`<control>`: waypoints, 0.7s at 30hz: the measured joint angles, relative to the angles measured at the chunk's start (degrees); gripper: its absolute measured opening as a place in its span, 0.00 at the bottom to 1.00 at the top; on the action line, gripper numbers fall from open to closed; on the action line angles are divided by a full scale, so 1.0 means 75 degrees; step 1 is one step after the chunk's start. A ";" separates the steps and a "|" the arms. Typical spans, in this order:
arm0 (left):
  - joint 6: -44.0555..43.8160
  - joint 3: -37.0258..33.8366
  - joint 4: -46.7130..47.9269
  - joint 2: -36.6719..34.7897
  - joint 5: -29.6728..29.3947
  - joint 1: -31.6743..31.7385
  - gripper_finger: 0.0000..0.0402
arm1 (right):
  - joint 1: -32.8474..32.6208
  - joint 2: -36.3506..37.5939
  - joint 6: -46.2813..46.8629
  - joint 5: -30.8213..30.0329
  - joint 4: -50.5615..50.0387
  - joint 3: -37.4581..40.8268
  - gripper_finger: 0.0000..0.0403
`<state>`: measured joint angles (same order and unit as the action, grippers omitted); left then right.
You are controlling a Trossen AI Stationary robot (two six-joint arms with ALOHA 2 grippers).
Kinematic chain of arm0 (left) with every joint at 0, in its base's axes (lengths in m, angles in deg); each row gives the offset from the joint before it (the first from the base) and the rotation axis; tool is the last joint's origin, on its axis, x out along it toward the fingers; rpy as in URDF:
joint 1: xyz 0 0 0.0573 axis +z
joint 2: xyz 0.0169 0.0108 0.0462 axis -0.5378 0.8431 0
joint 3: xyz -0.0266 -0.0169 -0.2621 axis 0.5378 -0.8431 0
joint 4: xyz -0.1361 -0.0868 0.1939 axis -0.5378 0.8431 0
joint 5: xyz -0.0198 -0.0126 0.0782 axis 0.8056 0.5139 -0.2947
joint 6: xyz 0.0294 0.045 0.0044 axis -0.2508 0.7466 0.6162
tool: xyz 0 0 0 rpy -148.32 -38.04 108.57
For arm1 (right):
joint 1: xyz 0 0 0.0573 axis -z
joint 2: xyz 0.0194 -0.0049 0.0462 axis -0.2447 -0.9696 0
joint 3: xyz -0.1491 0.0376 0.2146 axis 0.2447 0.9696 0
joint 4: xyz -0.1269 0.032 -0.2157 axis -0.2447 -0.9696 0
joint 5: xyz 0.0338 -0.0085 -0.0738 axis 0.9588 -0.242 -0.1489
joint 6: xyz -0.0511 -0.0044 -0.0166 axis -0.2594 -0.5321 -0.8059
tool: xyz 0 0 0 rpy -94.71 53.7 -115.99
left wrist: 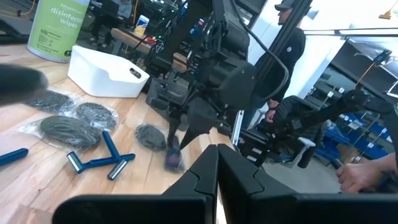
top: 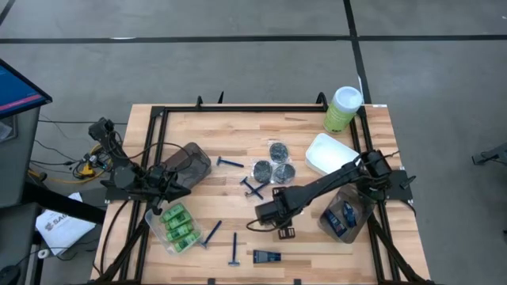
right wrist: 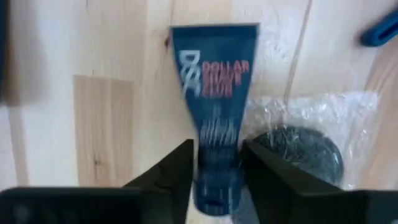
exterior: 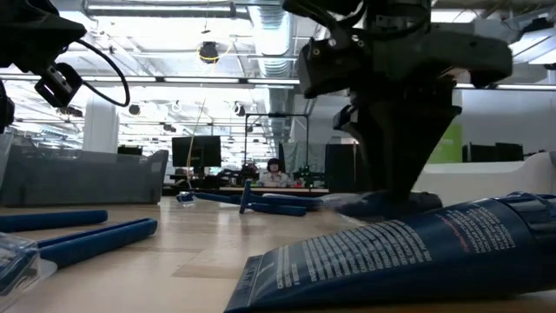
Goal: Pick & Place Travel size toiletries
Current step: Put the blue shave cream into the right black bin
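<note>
You see a pale, matt wood-plank desk [top: 301, 127], a glossy plastic tube [right wrist: 216, 106], and crinkly clear wrap [right wrist: 311, 115].

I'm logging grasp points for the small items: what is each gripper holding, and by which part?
The right gripper straddles the cap end of a dark-blue tube; whether it grips cannot be told. The left gripper is shut and empty.

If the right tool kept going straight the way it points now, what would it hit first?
The dark-blue tube, lying between the right tool's open fingers on the table. A bagged dark tin lies just beside it; depth is hard to judge.
</note>
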<state>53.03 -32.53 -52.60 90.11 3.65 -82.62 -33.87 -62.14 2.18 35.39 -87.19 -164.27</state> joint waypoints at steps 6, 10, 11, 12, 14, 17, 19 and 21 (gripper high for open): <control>0.0000 0.0000 -0.0013 0.0021 -0.0003 0.0003 0.00 | 0.0049 0.0000 -0.0005 0.0020 0.0681 -0.0001 0.51; 0.0000 0.0000 -0.0011 0.0029 -0.0003 0.0003 0.00 | 0.0058 0.0000 -0.0064 0.0025 0.1152 -0.0001 0.56; 0.0000 0.0000 -0.0010 0.0029 -0.0003 0.0002 0.00 | 0.0058 0.0000 -0.0064 0.0025 0.1283 -0.0001 0.56; 0.0000 0.0000 -0.0010 0.0029 -0.0003 0.0003 0.00 | 0.0047 0.0000 -0.0063 0.0025 0.1394 -0.0001 0.56; 0.0000 0.0000 -0.0010 0.0029 -0.0003 0.0003 0.00 | 0.0029 0.0000 -0.0061 0.0023 0.1579 -0.0001 0.56; 0.0000 0.0000 -0.0011 0.0029 -0.0003 0.0003 0.00 | 0.0033 0.0000 -0.0047 0.0017 0.1746 -0.0001 0.56; 0.0000 0.0000 -0.0010 0.0029 -0.0003 0.0001 0.00 | 0.0037 0.0000 -0.0023 0.0013 0.1743 -0.0001 0.56; 0.0000 0.0001 -0.0010 0.0029 -0.0003 0.0002 0.00 | 0.0040 -0.0146 -0.0019 -0.0001 0.1758 -0.0024 0.56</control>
<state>53.03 -32.52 -52.67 90.33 3.63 -82.60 -33.57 -63.24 2.04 35.38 -74.01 -164.45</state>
